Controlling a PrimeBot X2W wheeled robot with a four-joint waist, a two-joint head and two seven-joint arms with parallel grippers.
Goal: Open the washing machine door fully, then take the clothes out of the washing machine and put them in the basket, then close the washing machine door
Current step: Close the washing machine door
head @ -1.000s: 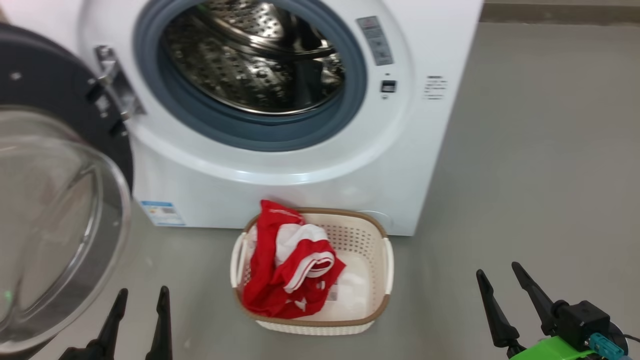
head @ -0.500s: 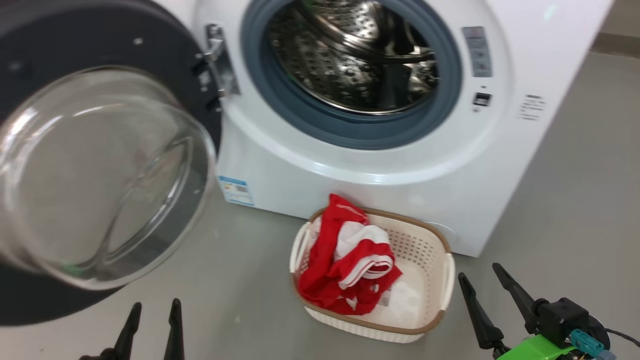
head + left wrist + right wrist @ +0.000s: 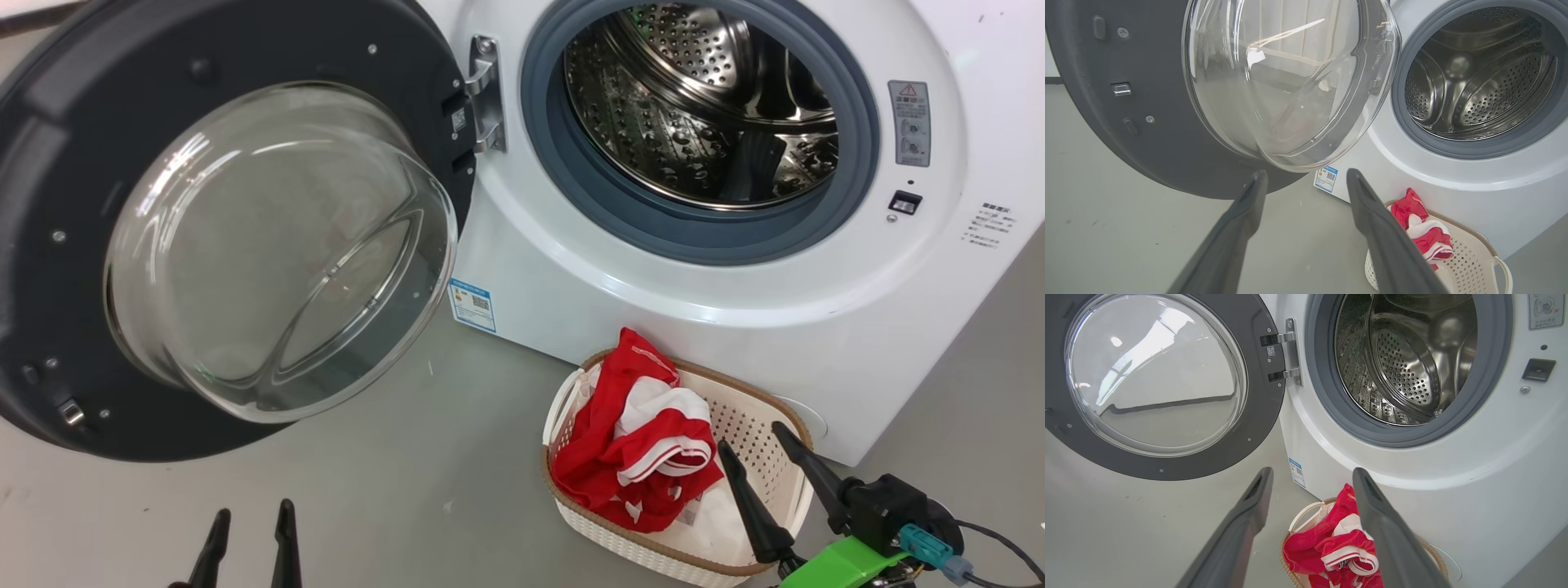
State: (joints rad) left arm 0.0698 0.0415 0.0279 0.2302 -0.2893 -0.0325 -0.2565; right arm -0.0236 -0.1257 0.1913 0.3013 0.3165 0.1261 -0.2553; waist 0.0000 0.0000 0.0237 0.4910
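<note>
The washing machine door (image 3: 73, 163) stands swung wide to the left of the washing machine (image 3: 653, 302). It hangs from its metal hinge (image 3: 486, 94) at the left edge of the opening. Its inner face is turned towards us, with the clear glass bowl (image 3: 277, 245) bulging out of the dark rim. Through the grey rubber gasket (image 3: 571, 180) we look into the perforated steel drum (image 3: 702, 106). A small blue label (image 3: 473, 304) sits low on the white front, just right of the door's lower edge.

The basket (image 3: 629, 547) rests on the grey floor (image 3: 408, 490) just before the foot of the machine, below the right part of the opening. We cannot tell whether it touches the washer. The clothes (image 3: 637, 457) lie heaped in its left half, red with white stripes. One red fold rises above the back left rim.

Our left fingers (image 3: 282, 543) show at the bottom left of the head view, below the door. They are spread apart with nothing between them. In the left wrist view they frame the lower edge of the glass bowl without touching it. Our right fingers (image 3: 747, 502) are also spread wide and hold nothing. In the head view they cross the right end of the basket, beside the clothes and apart from them. A green mount (image 3: 841, 563) shows at their base.
</note>
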